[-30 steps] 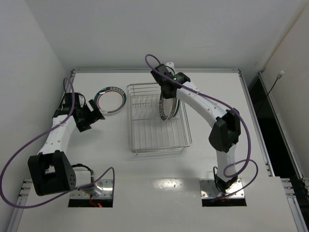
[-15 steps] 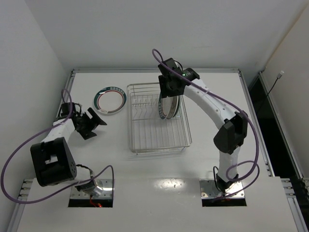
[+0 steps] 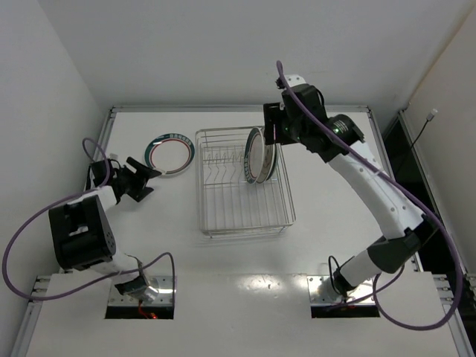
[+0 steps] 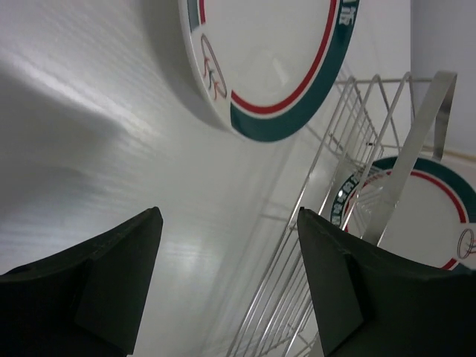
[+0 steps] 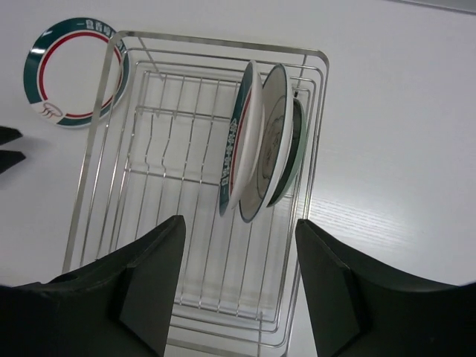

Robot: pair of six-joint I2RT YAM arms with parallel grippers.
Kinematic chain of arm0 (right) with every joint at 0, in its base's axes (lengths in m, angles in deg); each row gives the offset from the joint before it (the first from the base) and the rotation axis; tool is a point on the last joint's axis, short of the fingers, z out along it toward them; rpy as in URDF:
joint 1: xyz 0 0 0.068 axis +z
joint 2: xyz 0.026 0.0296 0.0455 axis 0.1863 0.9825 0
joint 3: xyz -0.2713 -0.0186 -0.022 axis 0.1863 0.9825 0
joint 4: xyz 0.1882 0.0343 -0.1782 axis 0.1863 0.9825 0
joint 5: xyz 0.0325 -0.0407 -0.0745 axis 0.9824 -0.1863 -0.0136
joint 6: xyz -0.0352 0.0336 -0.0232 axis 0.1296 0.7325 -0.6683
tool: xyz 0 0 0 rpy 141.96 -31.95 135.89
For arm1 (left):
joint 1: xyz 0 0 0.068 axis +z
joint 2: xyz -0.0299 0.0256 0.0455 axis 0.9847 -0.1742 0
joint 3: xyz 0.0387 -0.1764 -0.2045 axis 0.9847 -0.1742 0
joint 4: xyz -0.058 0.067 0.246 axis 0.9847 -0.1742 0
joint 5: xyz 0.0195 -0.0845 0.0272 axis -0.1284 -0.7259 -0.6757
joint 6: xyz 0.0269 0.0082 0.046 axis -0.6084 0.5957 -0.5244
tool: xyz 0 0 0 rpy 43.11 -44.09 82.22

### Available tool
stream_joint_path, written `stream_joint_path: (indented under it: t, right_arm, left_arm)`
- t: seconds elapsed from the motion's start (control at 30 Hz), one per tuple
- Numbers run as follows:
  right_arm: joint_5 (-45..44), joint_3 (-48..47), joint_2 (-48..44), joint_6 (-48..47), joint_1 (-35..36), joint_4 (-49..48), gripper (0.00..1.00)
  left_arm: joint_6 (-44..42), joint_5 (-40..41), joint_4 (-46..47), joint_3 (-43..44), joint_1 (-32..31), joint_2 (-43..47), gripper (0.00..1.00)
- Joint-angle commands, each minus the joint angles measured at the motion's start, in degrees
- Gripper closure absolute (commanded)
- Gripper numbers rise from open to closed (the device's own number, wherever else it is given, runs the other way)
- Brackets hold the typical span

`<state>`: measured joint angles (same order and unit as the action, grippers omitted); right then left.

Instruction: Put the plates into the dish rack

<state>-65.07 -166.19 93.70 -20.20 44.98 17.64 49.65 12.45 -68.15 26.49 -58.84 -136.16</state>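
Rack: silver wire dish rack (image 5: pixel 172 175) seen from above on a white table (image 5: pixel 387 149).
Inside: three plates on edge, packed close at its right side.
Left to right: banded plate (image 5: pixel 244 141), pale grey plate (image 5: pixel 274 141), teal plate (image 5: pixel 296 156) mostly hidden.
Outside: second banded plate (image 5: pixel 74 71) flat by the upper left corner.
Gripper: right gripper (image 5: pixel 239 223), dark fingers spread wide, holding nothing.
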Motion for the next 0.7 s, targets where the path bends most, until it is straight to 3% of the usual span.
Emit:
stream_joint_path:
  t: [0.0, 0.27, 0.43, 0.5, 0.67]
  right_arm:
    - [0.8, 4.0, -2.6, -0.6, 0.0, -2.5, 0.42]
    - [0.8, 9.4, -8.2, -0.6, -1.7, -3.0, 0.42]
    - [1.3, 11.7, -11.2, -0.6, -2.2, -4.2, 0.42]
    - [1.3, 12.5, -11.8, -0.6, -2.8, -4.7, 0.42]
    - [1.3, 12.5, -13.0, -1.2, -3.3, -3.6, 0.42]
  left_arm:
    - [7.6, -0.3, 14.3, 1.6, 0.6, -5.3, 0.30]
    - [8.3, 6.9, 13.1, 7.7, -1.1, -14.4, 0.33]
    - [8.9, 8.2, 13.2, 12.3, -4.3, -20.9, 0.57]
    - [8.9, 9.1, 13.2, 13.1, -5.1, -21.5, 0.61]
    - [6.9, 10.2, 8.9, 17.0, -7.9, -23.2, 1.00]
